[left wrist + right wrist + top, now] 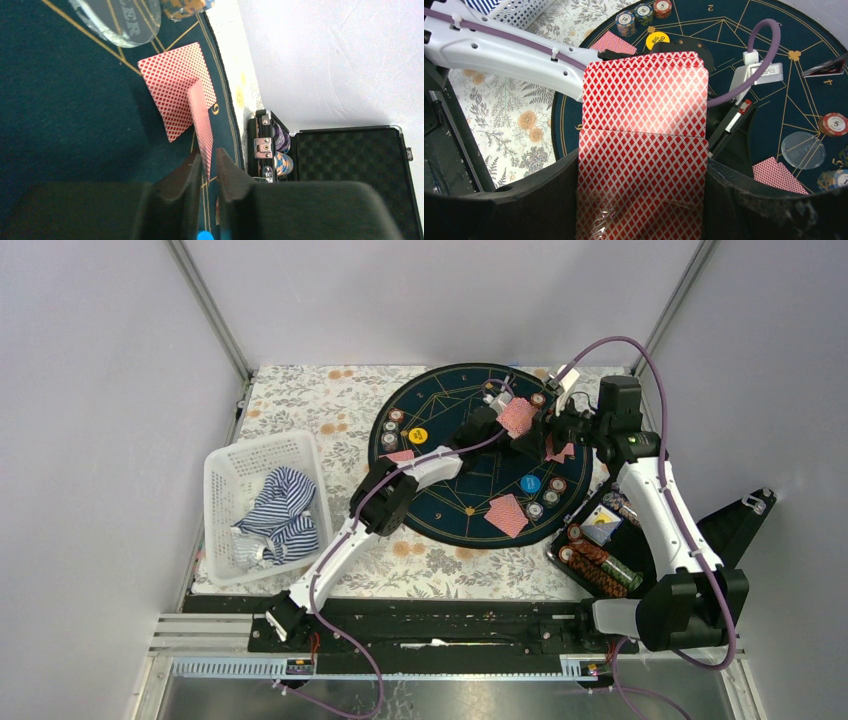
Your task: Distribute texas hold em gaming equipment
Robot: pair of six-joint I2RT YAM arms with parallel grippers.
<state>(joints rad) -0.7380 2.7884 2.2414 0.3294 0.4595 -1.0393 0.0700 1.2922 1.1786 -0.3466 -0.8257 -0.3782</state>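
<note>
Your left gripper (207,157) shows only a narrow slot between its black fingers. A red-backed card (201,112) runs edge-on into that slot, and whether it is pinched or just loose you can't tell from here. The card's far end leans on a second card (167,82), which lies flat with its diamond-patterned back up by the right rim of the round dark mat (65,115).

Your right gripper (642,200) is clamped across a slightly fanned deck (644,125). The deck is glossy and fills its camera, hiding much of the mat behind. Past the deck, a yellow disc (657,39) and three chip stacks (643,15) sit on the gold-lined felt. Off the mat's right edge lies an open foam-lined case (350,170), cut off by the frame.
</note>
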